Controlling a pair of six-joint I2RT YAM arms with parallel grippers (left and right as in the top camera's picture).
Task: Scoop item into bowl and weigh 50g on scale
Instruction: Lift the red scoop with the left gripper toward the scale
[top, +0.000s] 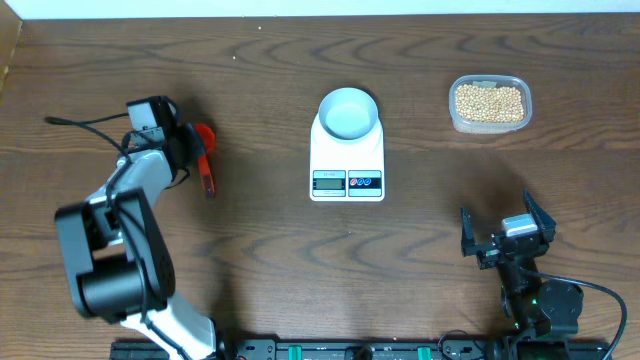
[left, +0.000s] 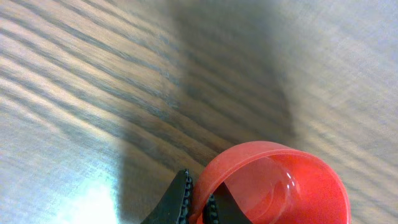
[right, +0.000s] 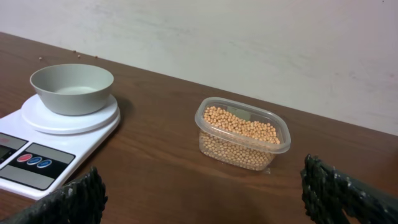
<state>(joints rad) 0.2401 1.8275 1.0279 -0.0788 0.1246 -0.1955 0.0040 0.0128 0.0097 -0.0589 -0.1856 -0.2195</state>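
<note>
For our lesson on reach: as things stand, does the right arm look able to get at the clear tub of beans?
Probably yes. The tub stands straight ahead of the right arm's open fingers, with only bare table between; the scale and bowl sit off to one side.

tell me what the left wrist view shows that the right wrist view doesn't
Left wrist only: a red scoop, its rim pinched in the shut left gripper.
Right wrist only: the bowl sitting on the scale, a tub of beans, a pale wall, and the open right gripper.
Both: the brown wooden table.
</note>
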